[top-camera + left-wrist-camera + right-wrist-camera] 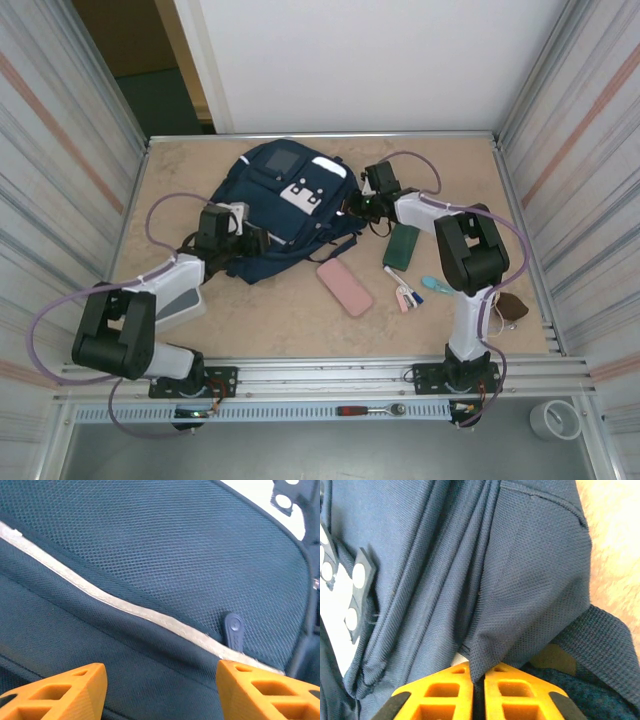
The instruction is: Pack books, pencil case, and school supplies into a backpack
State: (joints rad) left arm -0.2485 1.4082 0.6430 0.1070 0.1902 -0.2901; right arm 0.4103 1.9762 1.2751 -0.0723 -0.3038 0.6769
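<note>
The navy backpack (285, 195) lies flat at the table's back middle. My left gripper (243, 238) hovers at its near left edge, open; in the left wrist view its orange fingers (70, 692) stand apart over the fabric, close to a white stripe (150, 615) and a zipper pull (233, 630). My right gripper (356, 207) is at the bag's right side, shut on a fold of backpack fabric (485, 655). A pink pencil case (345, 287) lies in front of the bag. A dark book (402, 245) lies to its right, with white-and-pink pens (404, 292) and a light-blue piece (435, 285) nearby.
A brown object (512, 306) sits by the right arm's base. A ratchet tool (370, 409) and a tape roll (555, 420) rest off the table at the front. Corrugated walls (60, 150) close in both sides.
</note>
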